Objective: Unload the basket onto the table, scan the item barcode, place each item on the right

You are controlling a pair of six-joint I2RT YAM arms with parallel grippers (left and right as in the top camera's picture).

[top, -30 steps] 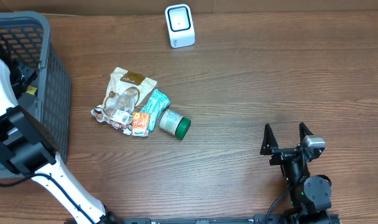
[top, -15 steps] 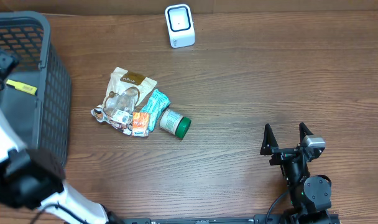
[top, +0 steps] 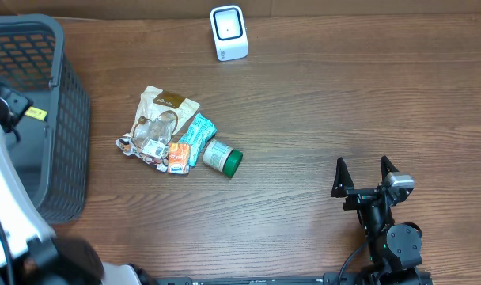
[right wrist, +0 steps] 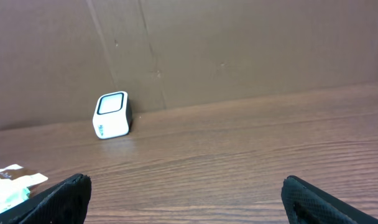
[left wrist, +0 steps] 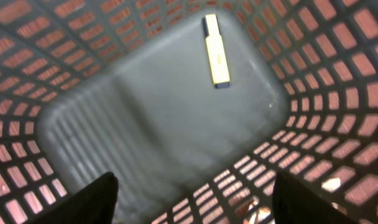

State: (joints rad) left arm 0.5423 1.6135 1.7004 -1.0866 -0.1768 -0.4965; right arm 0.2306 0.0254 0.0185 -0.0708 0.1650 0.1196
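Note:
A slim yellow item (left wrist: 217,51) lies loose on the grey floor of the dark mesh basket (left wrist: 326,93); from overhead it shows as a yellow sliver (top: 36,114) inside the basket (top: 70,119). My left gripper (left wrist: 195,183) hangs above the basket floor, open, with nothing between its fingers. It is some way from the yellow item. The white barcode scanner (top: 229,32) stands at the table's far edge and also shows in the right wrist view (right wrist: 112,114). My right gripper (top: 362,163) rests open and empty at the near right (right wrist: 186,183).
A heap of packets (top: 165,131) and a green-capped jar (top: 222,156) lie left of the table's middle. The basket's tall mesh walls enclose the left gripper. A brown cardboard wall (right wrist: 239,50) backs the table.
The left arm has shifted over the basket and its jaws have spread wider. The yellow item lies free on the basket floor. The right arm has not moved.

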